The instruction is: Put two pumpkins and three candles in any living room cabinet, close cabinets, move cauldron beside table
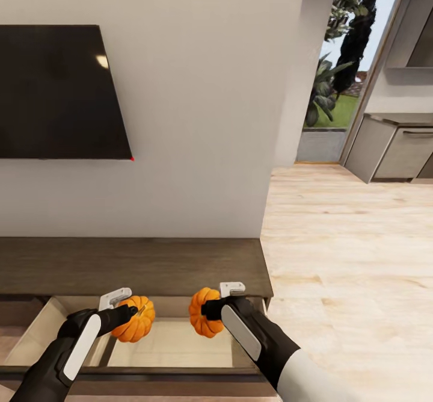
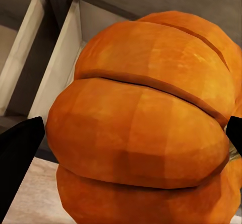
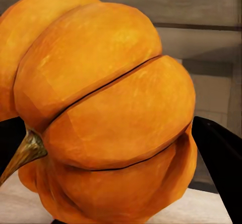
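Two pumpkins hang over the open drawer of the cabinet (image 1: 138,263), one (image 1: 136,319) grasped by the left gripper (image 1: 133,310), the other (image 1: 203,312) by the right gripper (image 1: 210,309). In each wrist view a dark finger presses either side of the orange ribs (image 2: 141,128) (image 3: 111,113). The stowing step seems under way: the pale drawer floor (image 1: 174,345) lies beneath both. Next, probably, lower each arm, release the fruit inside clear of the drawer walls, then withdraw; candles and cauldron remain
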Controlling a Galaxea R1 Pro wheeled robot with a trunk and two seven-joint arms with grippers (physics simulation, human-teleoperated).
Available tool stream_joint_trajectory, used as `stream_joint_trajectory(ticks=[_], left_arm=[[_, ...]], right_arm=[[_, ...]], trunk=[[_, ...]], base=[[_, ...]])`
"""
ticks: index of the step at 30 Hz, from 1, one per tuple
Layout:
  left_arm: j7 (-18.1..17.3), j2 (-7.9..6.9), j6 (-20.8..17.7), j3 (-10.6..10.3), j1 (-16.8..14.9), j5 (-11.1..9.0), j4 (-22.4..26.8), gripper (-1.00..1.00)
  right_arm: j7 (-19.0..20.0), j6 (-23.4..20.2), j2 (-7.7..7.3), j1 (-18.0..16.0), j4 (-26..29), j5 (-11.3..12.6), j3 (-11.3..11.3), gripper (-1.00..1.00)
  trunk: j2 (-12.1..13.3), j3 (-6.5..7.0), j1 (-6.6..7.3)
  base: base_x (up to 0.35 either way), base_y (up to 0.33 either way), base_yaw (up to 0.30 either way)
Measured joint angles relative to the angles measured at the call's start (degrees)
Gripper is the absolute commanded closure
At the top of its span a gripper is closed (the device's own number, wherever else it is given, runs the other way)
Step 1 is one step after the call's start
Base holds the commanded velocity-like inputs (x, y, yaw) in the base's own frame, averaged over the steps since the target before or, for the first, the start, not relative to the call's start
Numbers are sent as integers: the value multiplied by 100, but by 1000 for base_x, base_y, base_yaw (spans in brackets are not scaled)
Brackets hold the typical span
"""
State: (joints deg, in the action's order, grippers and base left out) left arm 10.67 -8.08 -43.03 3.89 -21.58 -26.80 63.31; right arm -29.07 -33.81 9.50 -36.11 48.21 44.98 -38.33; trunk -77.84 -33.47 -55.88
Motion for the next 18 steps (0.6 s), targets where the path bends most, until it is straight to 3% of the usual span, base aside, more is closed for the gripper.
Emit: stream_joint_trajectory(ticks=[6,9,18], left_arm=[[0,0,15,-1,0,2,-53,100],[-38,0,376,0,0,13,-299,100],[-68,0,620,-1,-1,-8,-414,100]], right_arm=[[542,183,-23,-104,-320,53,29,100],[779,316,-24,-179,-513,11,57,100],[1078,649,1,-290,-952,60,83,100]], trunk=[[-241,-108,-132],[-361,-161,-198],[-722,-323,-395]], base=[[0,0,0],[0,0,0],[0,0,0]])
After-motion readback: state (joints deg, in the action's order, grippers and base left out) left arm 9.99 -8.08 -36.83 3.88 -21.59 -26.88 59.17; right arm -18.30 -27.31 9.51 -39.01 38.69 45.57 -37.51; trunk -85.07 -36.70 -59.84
